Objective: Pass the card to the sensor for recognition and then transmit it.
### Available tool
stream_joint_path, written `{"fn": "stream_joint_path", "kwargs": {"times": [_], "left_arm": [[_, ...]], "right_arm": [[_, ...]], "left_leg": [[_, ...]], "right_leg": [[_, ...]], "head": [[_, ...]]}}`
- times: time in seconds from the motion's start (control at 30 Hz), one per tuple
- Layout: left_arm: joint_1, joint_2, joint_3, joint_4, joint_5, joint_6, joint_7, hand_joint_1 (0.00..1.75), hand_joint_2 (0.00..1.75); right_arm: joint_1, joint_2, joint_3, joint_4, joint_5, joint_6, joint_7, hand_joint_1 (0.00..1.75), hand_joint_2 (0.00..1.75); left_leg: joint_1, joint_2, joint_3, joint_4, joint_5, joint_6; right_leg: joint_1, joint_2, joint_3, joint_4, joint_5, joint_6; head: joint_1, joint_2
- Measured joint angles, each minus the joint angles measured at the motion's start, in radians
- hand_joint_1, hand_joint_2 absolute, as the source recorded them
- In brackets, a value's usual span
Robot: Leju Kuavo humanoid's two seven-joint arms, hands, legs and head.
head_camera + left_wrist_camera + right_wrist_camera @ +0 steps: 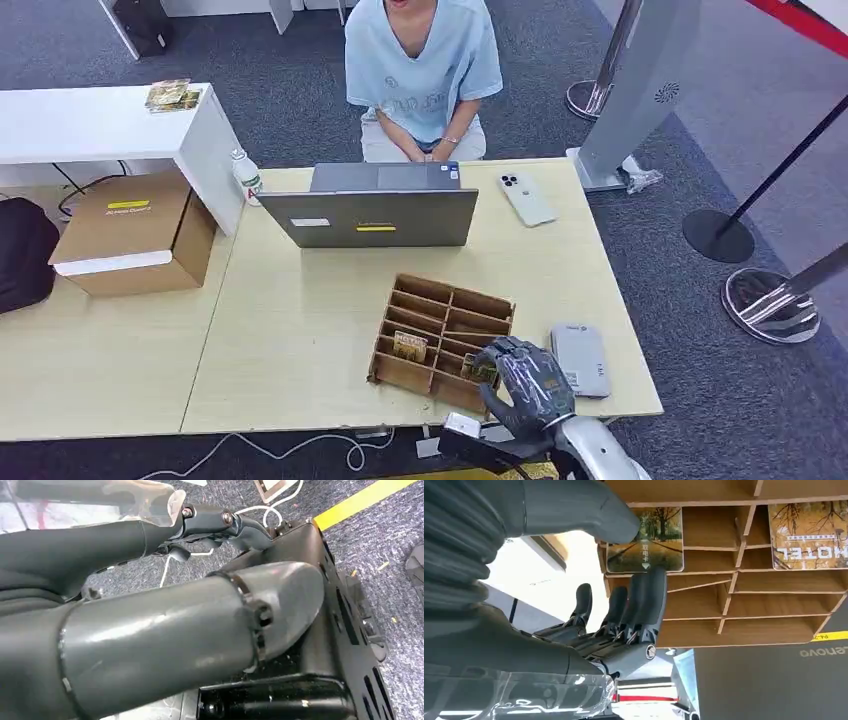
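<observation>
**Right hand at the card rack, card not yet lifted**

Head view: A wooden divider rack (444, 340) sits on the light table (300, 330), near its front edge. The right hand (527, 385) is at the rack's near right corner, over the card (479, 369) standing in a slot there. A second card (410, 347) stands in a slot further left. The grey sensor pad (581, 359) lies flat just beside the rack, on its right. A laptop (372, 216) and a seated person (421, 75) are across the table.

Left wrist view: The left hand (210, 522) hangs over carpet, fingers open, holding nothing.

Right wrist view: The thumb (589, 510) lies against the card's face; the fingers (644, 600) are extended together at its opposite side. Whether they actually pinch it, I cannot tell.

Judgement: the card looks thin, light, stiff and glossy, so likely slippery. Best taken by the exposed edge above the slot, face and back pinched, then drawn straight out.
</observation>
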Motion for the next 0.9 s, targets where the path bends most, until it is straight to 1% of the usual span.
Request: {"fn": "stream_joint_path", "kwargs": {"times": [0.13, 0.23, 0.33, 0.47, 0.53, 0.57, 0.63, 0.73, 0.83, 0.9], "left_arm": [[0.0, 0.0, 0.0, 0.0, 0.0, 0.0, 0.003, 0.0, 0.0], [0.0, 0.0, 0.0, 0.0, 0.0, -0.001, 0.003, 0.0, 0.0], [0.0, 0.0, 0.0, 0.0, 0.0, -0.001, 0.005, 0.0, 0.0], [0.0, 0.0, 0.0, 0.0, 0.0, -0.002, 0.006, 0.0, 0.0], [0.0, 0.0, 0.0, 0.0, 0.0, -0.002, 0.008, 0.0, 0.0], [0.0, 0.0, 0.0, 0.0, 0.0, -0.002, 0.008, 0.0, 0.0], [0.0, 0.0, 0.0, 0.0, 0.0, -0.002, 0.009, 0.0, 0.0], [0.0, 0.0, 0.0, 0.0, 0.0, 0.0, 0.009, 0.0, 0.0], [0.0, 0.0, 0.0, 0.0, 0.0, 0.0, 0.011, 0.0, 0.0], [0.0, 0.0, 0.0, 0.0, 0.0, 0.0, 0.012, 0.0, 0.0]], "right_arm": [[-0.01, 0.0, 0.0, 0.011, 0.0, 0.0, 0.0, 0.96, 1.75], [-0.016, 0.0, 0.0, 0.019, 0.0, -0.002, 0.0, 0.99, 1.75], [-0.025, 0.0, 0.0, 0.028, 0.0, -0.003, 0.0, 1.06, 1.75], [-0.034, 0.0, 0.0, 0.038, 0.0, -0.004, 0.0, 1.03, 1.75], [-0.038, 0.0, 0.0, 0.042, 0.0, -0.005, 0.0, 0.96, 1.75], [-0.04, 0.0, 0.0, 0.044, -0.001, -0.005, 0.0, 0.99, 1.75], [-0.042, 0.0, 0.0, 0.048, -0.003, -0.006, 0.0, 0.98, 1.75], [-0.043, 0.0, 0.0, 0.05, -0.011, -0.01, 0.0, 1.01, 1.75], [-0.043, 0.0, 0.0, 0.053, -0.011, -0.01, -0.002, 0.94, 1.75], [-0.043, 0.0, 0.0, 0.055, -0.013, -0.011, -0.002, 0.96, 1.75]], "left_leg": [[0.0, 0.0, 0.0, 0.0, 0.0, 0.0], [0.0, 0.0, 0.0, 0.0, 0.0, 0.0], [0.0, 0.0, 0.0, 0.0, 0.0, 0.0], [0.0, 0.0, 0.0, 0.0, 0.0, 0.0], [0.0, 0.0, 0.0, 0.0, 0.0, 0.0], [0.0, 0.0, 0.0, 0.0, 0.0, 0.0], [0.0, 0.0, 0.0, 0.0, 0.0, 0.0], [0.0, 0.0, 0.0, 0.0, 0.0, 0.0], [0.0, 0.0, 0.0, 0.0, 0.0, 0.0], [0.0, 0.0, 0.0, 0.0, 0.0, 0.0]], "right_leg": [[0.0, 0.0, 0.0, 0.0, 0.0, 0.0], [0.0, 0.0, 0.0, 0.0, 0.0, 0.0], [0.0, 0.0, 0.0, 0.0, 0.0, 0.0], [0.0, 0.0, 0.0, 0.0, 0.0, 0.0], [0.0, 0.0, 0.0, 0.0, 0.0, 0.0], [0.0, 0.0, 0.0, 0.0, 0.0, 0.0], [0.0, 0.0, 0.0, 0.0, 0.0, 0.0], [0.0, 0.0, 0.0, 0.0, 0.0, 0.0], [0.0, 0.0, -0.001, 0.0, 0.0, 0.0], [0.0, 0.0, -0.001, 0.0, 0.0, 0.0]], "head": [[0.0, 0.0], [0.0, 0.0], [0.0, 0.0], [0.0, 0.0], [0.0, 0.0], [0.0, 0.0], [0.0, 0.0], [0.0, 0.0], [0.0, 0.0], [0.0, 0.0]]}}
